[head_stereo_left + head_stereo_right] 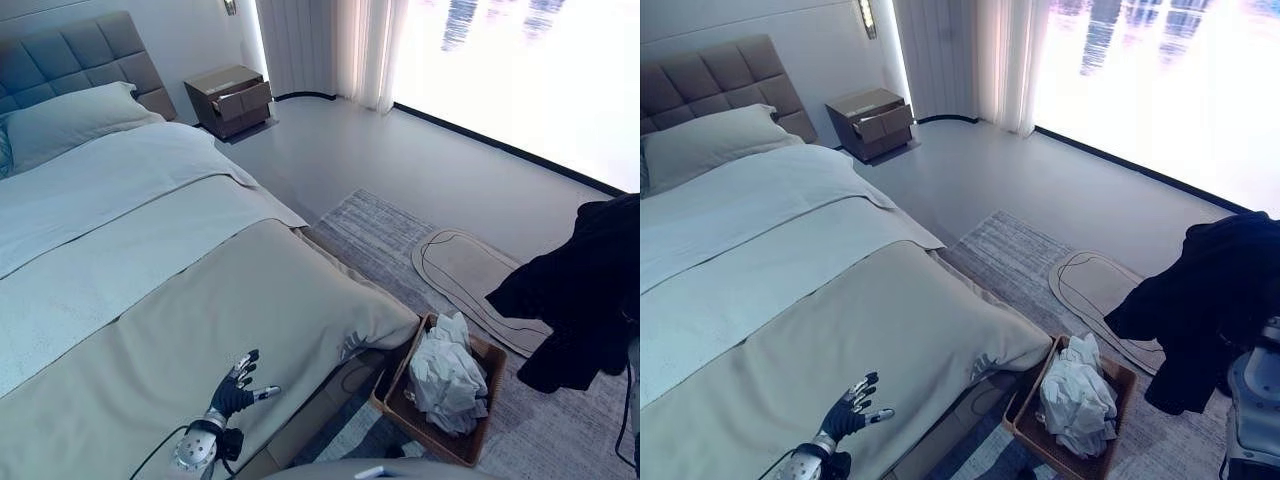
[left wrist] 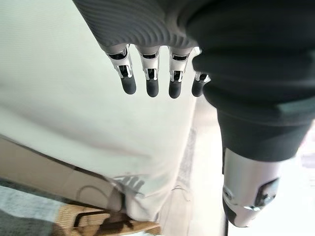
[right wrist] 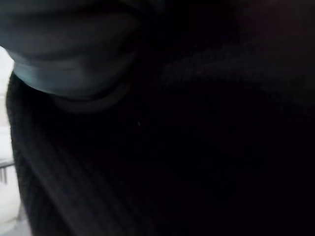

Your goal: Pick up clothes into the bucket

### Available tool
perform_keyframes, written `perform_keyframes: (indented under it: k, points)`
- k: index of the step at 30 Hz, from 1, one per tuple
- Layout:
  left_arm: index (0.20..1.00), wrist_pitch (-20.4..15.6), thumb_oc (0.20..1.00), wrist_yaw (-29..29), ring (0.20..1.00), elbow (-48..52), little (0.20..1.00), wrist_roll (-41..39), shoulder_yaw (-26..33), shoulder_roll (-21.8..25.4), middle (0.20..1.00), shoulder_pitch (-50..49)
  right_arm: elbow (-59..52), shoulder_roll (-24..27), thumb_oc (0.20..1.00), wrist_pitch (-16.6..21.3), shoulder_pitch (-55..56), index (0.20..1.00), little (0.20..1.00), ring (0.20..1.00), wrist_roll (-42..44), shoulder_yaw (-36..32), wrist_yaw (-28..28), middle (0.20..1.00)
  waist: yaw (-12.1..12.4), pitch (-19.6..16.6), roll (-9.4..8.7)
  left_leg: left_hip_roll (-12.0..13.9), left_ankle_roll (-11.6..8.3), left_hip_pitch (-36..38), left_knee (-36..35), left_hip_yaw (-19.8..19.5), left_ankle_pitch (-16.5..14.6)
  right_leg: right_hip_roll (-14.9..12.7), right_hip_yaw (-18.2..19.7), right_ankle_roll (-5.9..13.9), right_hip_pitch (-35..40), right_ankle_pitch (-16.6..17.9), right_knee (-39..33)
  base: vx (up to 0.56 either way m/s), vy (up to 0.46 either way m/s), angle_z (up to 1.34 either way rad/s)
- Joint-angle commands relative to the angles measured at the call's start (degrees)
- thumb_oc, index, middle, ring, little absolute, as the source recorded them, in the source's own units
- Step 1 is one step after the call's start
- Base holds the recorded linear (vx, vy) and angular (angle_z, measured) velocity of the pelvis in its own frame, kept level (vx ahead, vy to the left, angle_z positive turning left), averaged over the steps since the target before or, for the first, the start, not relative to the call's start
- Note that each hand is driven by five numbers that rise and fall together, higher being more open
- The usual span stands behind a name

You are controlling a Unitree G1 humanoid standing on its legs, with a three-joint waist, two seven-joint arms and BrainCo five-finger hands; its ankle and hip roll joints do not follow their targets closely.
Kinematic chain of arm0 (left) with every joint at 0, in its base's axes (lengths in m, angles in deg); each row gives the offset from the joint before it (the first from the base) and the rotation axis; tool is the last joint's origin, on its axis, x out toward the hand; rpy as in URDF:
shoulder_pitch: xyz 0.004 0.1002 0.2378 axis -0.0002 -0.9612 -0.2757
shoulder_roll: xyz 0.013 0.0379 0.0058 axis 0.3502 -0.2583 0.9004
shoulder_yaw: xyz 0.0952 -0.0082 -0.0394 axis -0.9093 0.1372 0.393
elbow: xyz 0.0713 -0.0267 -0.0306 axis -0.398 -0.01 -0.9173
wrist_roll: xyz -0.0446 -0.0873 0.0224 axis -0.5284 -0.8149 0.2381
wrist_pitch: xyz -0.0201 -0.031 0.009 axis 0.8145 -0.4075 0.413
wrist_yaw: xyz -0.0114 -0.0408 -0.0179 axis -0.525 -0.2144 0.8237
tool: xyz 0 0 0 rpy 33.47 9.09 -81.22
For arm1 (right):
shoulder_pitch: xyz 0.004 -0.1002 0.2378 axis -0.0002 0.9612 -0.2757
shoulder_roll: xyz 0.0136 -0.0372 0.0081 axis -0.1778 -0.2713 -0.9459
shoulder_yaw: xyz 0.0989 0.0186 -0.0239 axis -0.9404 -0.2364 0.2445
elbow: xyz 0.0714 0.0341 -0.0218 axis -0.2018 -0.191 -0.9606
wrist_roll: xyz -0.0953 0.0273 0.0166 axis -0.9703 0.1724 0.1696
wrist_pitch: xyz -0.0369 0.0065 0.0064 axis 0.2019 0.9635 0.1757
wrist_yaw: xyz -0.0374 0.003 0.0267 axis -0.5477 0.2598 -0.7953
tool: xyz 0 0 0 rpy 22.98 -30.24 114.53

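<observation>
A black garment (image 1: 585, 300) hangs in the air at the right, above the rug and just right of the basket. It covers my right hand, and its dark cloth (image 3: 197, 147) lies right against the right wrist camera. A brown basket (image 1: 497, 372) stands on the floor by the bed's foot corner, with crumpled white clothes (image 1: 445, 380) piled in it. My left hand (image 1: 235, 392) hovers open over the beige bedcover near the bed's front edge. Its fingers (image 2: 150, 73) are straight and hold nothing.
The large bed (image 1: 150, 300) fills the left side, with a pillow and padded headboard at the back. A brown nightstand (image 1: 232, 98) stands beyond it by the curtains (image 1: 330, 45). A grey rug (image 1: 380, 225) and a beige mat (image 1: 470, 275) lie on the floor.
</observation>
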Motion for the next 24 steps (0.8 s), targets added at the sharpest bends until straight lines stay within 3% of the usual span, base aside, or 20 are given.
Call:
perform_keyframes:
  k: [1,4,8,12,14,15,20,24]
  points:
    - [1.000,-3.48,1.000,-0.65,1.000,4.14,1.000,-3.87,3.91,2.86,1.000,0.78,-0.39,0.41,0.200,3.04,-2.94,0.200,0.200,0.200,1.16,-0.47,0.43,0.200,0.04,-1.13,-2.79,1.04,0.59,-3.84,4.29,0.27,-1.04,-1.95,1.84,1.47,-4.46,2.74,4.40,0.00,0.000,0.00]
    - [1.000,-4.74,1.000,-1.06,1.000,7.69,1.000,-5.69,5.83,3.54,1.000,0.19,7.39,-1.28,0.200,-0.05,-1.03,0.200,0.200,0.200,-4.32,1.48,3.09,0.200,0.32,0.44,-2.41,0.75,0.66,-4.92,5.13,-0.30,-0.96,-2.15,1.97,1.46,-5.35,2.70,5.15,-0.04,-0.012,0.01]
    - [1.000,-5.20,1.000,-0.39,1.000,8.52,1.000,-6.94,6.12,4.64,1.000,-0.18,15.83,-1.58,0.200,-0.41,-3.45,0.200,0.200,0.200,-2.69,3.62,5.20,0.200,0.56,2.83,-1.51,0.01,1.03,-6.77,6.65,-0.79,-1.16,-2.91,2.16,1.49,-7.25,2.37,7.07,-0.08,0.026,0.02]
    - [1.000,-6.21,1.000,1.44,1.000,8.51,1.000,-8.12,5.30,6.07,1.000,0.56,20.42,-0.76,0.200,-0.18,-9.26,0.200,0.200,0.200,0.26,5.37,6.86,0.200,0.46,8.62,0.84,-1.55,1.88,-10.60,8.20,-0.85,-0.93,-4.81,3.35,1.50,-13.07,1.92,11.93,-0.15,0.089,-0.02]
    - [1.000,-6.58,1.000,1.68,1.000,8.73,1.000,-8.40,4.86,6.49,1.000,1.01,21.90,-0.02,0.200,-0.18,-10.59,0.200,0.200,0.200,-0.05,5.93,7.52,0.200,0.49,9.57,1.18,-1.77,2.02,-12.18,9.32,-0.63,-1.05,-5.16,3.74,1.58,-15.14,1.81,13.45,-0.17,0.081,-0.07]
    - [1.000,-7.00,1.000,2.10,1.000,10.41,1.000,-9.35,3.98,7.36,1.000,1.22,24.82,1.21,0.200,-0.67,-12.75,0.200,0.200,0.200,0.60,6.60,9.19,0.200,0.54,12.09,1.84,-2.10,2.16,-14.37,11.13,-0.41,-1.19,-5.80,4.25,1.53,-17.49,1.94,14.72,-0.12,0.046,-0.02]
    - [1.000,-7.74,1.000,3.52,1.000,11.39,1.000,-10.22,2.61,8.30,1.000,1.37,28.18,1.71,0.200,-0.73,-16.89,0.200,0.200,0.200,2.65,8.49,10.62,0.200,0.59,15.63,2.20,-2.36,2.63,-18.82,14.98,0.86,-2.21,-6.41,5.98,1.56,-22.79,1.85,17.82,-0.11,0.054,-0.08]
    - [1.000,-8.33,1.000,3.95,1.000,15.91,1.000,-12.18,0.72,10.56,1.000,1.83,32.13,4.90,0.200,-1.40,-22.49,0.200,0.200,0.200,4.10,13.65,9.80,0.200,1.27,19.28,2.15,-2.72,2.97,-25.64,21.15,1.63,-3.64,-7.31,7.06,1.45,-29.25,1.41,22.56,-0.10,0.028,-0.19]
